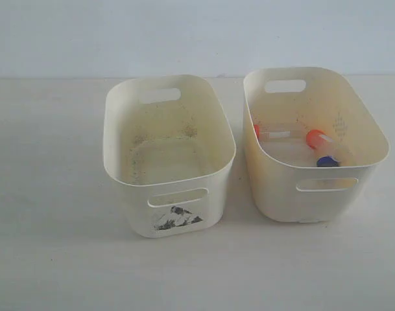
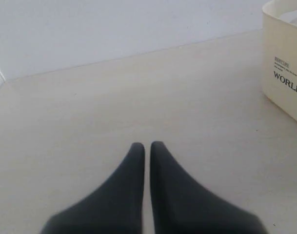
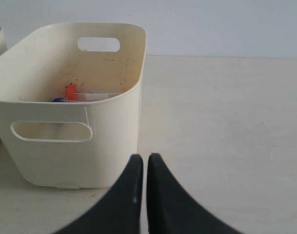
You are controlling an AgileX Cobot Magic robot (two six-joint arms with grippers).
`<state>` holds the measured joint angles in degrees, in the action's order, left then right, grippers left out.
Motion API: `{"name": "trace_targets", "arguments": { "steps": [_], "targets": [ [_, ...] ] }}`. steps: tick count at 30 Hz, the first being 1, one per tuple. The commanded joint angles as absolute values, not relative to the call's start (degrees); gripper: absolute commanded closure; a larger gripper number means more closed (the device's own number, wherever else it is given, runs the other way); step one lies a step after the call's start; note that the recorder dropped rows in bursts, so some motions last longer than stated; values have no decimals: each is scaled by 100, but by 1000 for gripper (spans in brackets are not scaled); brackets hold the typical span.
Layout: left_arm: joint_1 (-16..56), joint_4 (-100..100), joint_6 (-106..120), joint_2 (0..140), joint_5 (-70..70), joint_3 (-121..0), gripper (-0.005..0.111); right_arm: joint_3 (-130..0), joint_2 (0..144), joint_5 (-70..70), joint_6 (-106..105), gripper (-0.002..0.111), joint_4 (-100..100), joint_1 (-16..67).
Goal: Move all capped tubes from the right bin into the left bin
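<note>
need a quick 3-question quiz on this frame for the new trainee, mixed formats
1. True or false: a tube is visible inside the left bin.
2. In the exterior view, how many orange caps show in the right bin? A) one B) two C) four
3. Fill in: the left tool and the right tool are both ____ and hold nothing.
Key: 1 false; 2 B; 3 shut.
</note>
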<state>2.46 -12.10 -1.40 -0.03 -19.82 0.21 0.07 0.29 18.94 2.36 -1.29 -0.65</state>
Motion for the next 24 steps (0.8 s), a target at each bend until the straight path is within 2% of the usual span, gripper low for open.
{"name": "trace_targets", "arguments": {
  "steps": [1, 12, 19, 24],
  "targets": [
    [254, -1179, -198, 0, -1952, 0, 102, 0, 0, 1867, 241, 105, -154, -102],
    [254, -1179, -198, 0, -1952, 0, 102, 0, 0, 1463, 196, 105, -194, -102],
    [254, -1179, -198, 0, -1952, 0, 102, 0, 0, -1478, 41, 105, -194, -102],
    [254, -1179, -198, 0, -1952, 0, 102, 0, 0, -2388, 126, 105, -194, -102]
  ]
}}
